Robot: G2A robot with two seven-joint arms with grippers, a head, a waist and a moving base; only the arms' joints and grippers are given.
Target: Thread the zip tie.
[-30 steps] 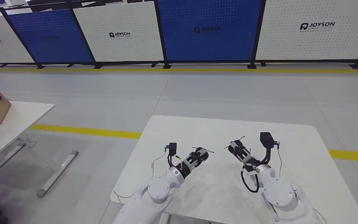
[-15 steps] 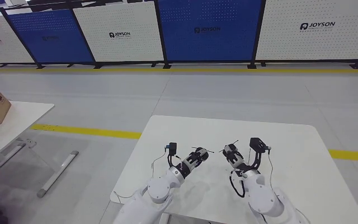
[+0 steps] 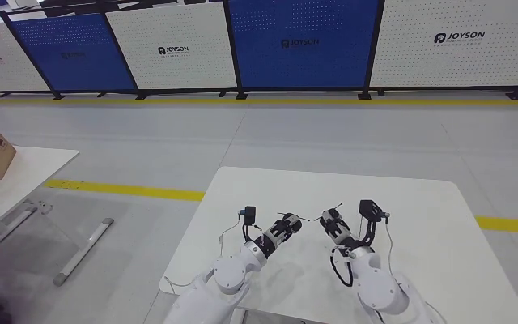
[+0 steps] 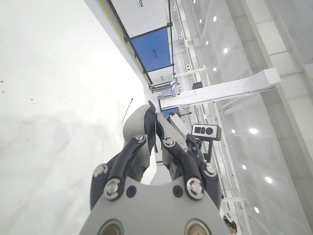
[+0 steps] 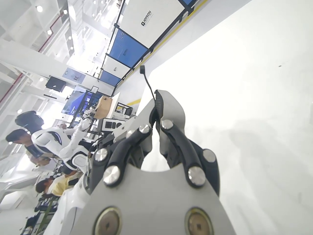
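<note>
Since 1 s ago: inward shift of right gripper [image 3: 329, 216] toward left gripper [image 3: 293, 221]; now near, not touching. No move on left. Count: two grippers, two black strips, one table [image 3: 421, 194]. Right fingers [image 5: 171, 108] pressed onto zip tie [image 5: 148, 83], head end past tips. Left fingers [image 4: 137, 121] pressed together; second strip [image 4: 127, 110] crossing tips sideways, seemingly pinched.

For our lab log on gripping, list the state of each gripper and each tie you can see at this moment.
Left gripper: fingers shut.
Right gripper: fingers shut on the zip tie.
Zip tie: gripped, head end sticking out free, nothing threaded through it.
Second tie: straight, beside the left fingers; grip unclear.
</note>
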